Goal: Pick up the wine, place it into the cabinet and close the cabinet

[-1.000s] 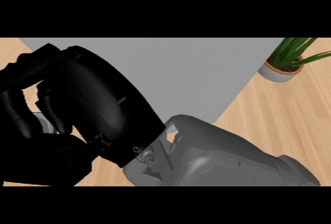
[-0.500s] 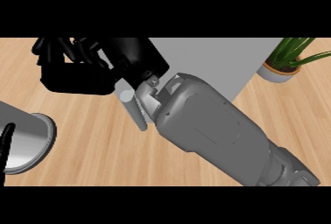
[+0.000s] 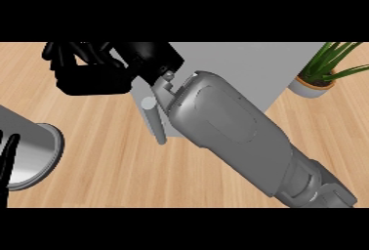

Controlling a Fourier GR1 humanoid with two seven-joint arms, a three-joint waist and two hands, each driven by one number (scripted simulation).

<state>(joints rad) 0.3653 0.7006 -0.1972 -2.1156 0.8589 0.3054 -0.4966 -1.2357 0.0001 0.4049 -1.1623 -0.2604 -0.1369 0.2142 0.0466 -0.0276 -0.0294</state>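
Fingers (image 3: 72,51) on the right hand (image 3: 93,73) are curled over at the upper left of the head view, bunched into a black clump near the top edge, and honestly I can't tell if they're wrapped round anything or just closed on themselves, since the hand hides whatever might be in there. The right forearm (image 3: 231,129) is a big grey shape running diagonally from the lower right corner up to that hand, wrist tilted toward the upper left. Behind the wrist there's a pale grey panel (image 3: 245,63) across the top middle, and a slim grey bar (image 3: 155,122) hangs just below the hand, beside the forearm; can't say for sure what it belongs to. A shiny metal object with a dark rim shows at the left edge, with a thin black finger of the left hand (image 3: 9,156) just poking in, too little to read its pose. Wood surface (image 3: 115,161) underneath everything. Potted plant (image 3: 324,68) sits at the upper right, well apart from the hand. The wine doesn't show anywhere I can make out.
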